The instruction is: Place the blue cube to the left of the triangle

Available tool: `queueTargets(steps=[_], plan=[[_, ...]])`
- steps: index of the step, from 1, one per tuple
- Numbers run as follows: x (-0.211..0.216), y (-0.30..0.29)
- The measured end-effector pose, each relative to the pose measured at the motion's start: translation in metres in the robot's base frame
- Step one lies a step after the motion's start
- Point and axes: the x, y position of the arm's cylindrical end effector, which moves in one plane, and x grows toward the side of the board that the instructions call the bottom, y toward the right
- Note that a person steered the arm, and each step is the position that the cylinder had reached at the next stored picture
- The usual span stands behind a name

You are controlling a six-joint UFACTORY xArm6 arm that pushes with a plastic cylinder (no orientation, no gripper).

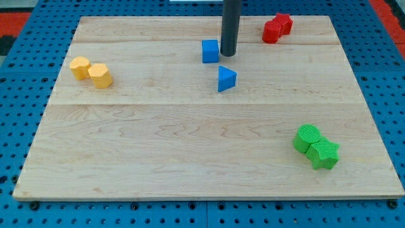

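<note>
The small blue cube (210, 51) sits near the top centre of the pale wooden board (190, 145), up and slightly left of the blue triangular block (226, 78), apart from it. My tip (228, 54) rests just right of the cube, seemingly touching it. The rod carries no fingers, so none stand apart or together. Yellow blocks (91, 71) lie left, red blocks (277, 28) top right, green blocks (316, 147) lower right.

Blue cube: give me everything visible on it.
The blue cube is small, solid blue and matte, like plastic or painted wood. It sits flat on the wooden board near the view's top centre, two side faces and its top showing. My tip stands right beside its right side; whether they touch is unclear. The blue triangle lies just below and right, apart from it.
</note>
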Motion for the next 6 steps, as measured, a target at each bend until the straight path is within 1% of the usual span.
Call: queueTargets(steps=[1, 2, 3, 4, 5, 6], plan=[[-0.035, -0.009], [-0.061, -0.034], [-0.004, -0.049], [0.043, -0.047], [0.018, -0.048], [0.02, 0.026]])
